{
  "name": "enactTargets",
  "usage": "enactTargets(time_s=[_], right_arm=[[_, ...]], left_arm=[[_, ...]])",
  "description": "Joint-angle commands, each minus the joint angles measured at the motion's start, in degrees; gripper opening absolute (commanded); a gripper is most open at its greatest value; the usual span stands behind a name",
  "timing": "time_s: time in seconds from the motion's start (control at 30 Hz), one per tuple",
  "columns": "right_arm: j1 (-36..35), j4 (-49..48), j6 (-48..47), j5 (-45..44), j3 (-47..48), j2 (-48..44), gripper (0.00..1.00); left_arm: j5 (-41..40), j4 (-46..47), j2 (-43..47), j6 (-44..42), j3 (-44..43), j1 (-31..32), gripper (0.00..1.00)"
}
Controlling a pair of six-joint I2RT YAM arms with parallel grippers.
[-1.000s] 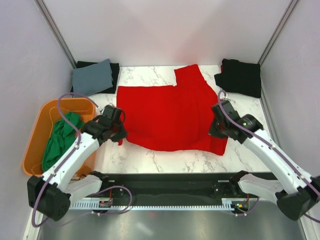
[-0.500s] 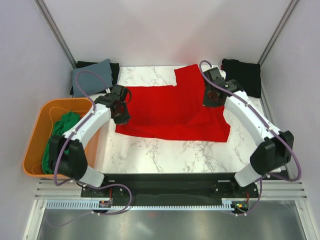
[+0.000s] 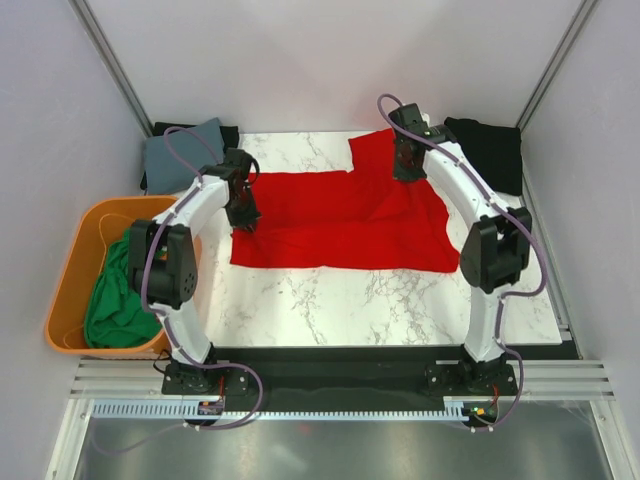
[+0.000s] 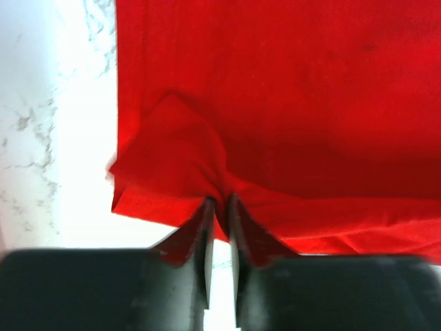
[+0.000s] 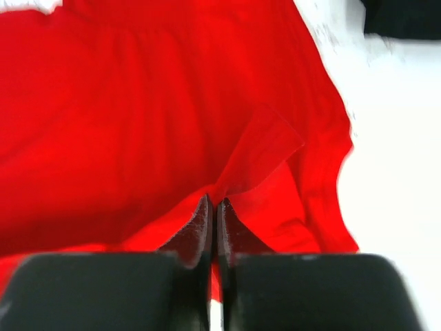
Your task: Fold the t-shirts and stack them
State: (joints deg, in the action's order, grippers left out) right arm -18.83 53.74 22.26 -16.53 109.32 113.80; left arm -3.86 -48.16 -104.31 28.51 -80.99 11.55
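Now the red t-shirt (image 3: 340, 225) lies spread in the middle of the desk (image 3: 400, 300), and its near half seems to be doubled over toward 12 o'clock, so I judge that the first fold is being laid down. At its 9 o'clock edge the left gripper (image 4: 219, 201) has its jaws almost together, with only a thin slit between them. A peak of red cloth is drawn up to the tips, but I cannot tell if it is really clamped. At about 1 o'clock the right gripper (image 5: 212, 201) is fully closed on another pinch of the same shirt.

The next move probably calls for both to let go and rise straight up, so the fold is not dragged. A crosswise fold would come after.

A grey-blue shirt (image 3: 183, 155) waits at 10 o'clock, a black one (image 3: 487, 150) at 2 o'clock, and a green one (image 3: 120, 300) in the orange tub (image 3: 70, 270) at 8 o'clock.
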Motion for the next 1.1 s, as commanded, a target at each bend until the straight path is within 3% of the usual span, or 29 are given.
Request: enactTargets(time_s=[0.0,0.03,0.07,0.1,0.17,0.2,0.27,0.5,0.53,0.63,0.83,1.07], right_arm=[[0.37,0.75,-3.71,-2.35,9.22,5.19,0.15],[0.29,1.97,-3.98,-4.01,14.12,7.73,0.33],[0.28,4.86,-4.24,-5.6,16.43,8.54,0.51],[0.28,5.84,-4.33,-9.01,18.28,8.28,0.75],[0.37,5.51,-3.63,-11.84,15.59,5.22,0.92],[0.81,4.63,-3.02,-12.2,9.48,0.42,0.94],[1.86,1.22,-1.44,-9.76,1.73,-5.05,0.95],[16.16,-13.11,10.78,14.04,-45.95,-33.77,0.87],[17.5,-14.26,11.92,16.07,-49.34,-35.56,0.86],[21.0,-17.78,12.1,22.06,-58.57,-38.82,0.83],[26.73,-24.81,12.28,28.66,-66.6,-39.53,0.78],[28.85,-30.62,10.7,29.19,-67.48,-33.82,0.68]], left_arm=[[3.06,-2.72,-4.39,-2.67,-6.01,-1.44,0.24],[3.5,-4.99,-4.76,-2.76,-8.37,-1.79,0.38],[3.51,-6.06,-4.85,-2.33,-9.52,-1.8,0.46],[3.51,-6.94,-3.11,-1.97,-10.15,-1.8,0.52],[2.98,-6.77,0.41,-0.31,-8.93,-1.71,0.64],[2.46,-6.68,2.08,0.14,-8.14,-1.62,0.66],[1.49,-6.16,7.26,1.71,-4.63,-1.62,0.66],[3.59,4.54,25.81,8.22,16.89,-1.18,0.66],[5.25,5.7,27.57,8.83,21.36,-1.09,0.67],[7.1,10.45,33.9,11.03,28.75,-1.01,0.81],[6.15,14.14,35.24,12.09,33.96,-1.09,0.88],[2.02,17.13,31.63,14.11,36.16,-1.18,0.86]])
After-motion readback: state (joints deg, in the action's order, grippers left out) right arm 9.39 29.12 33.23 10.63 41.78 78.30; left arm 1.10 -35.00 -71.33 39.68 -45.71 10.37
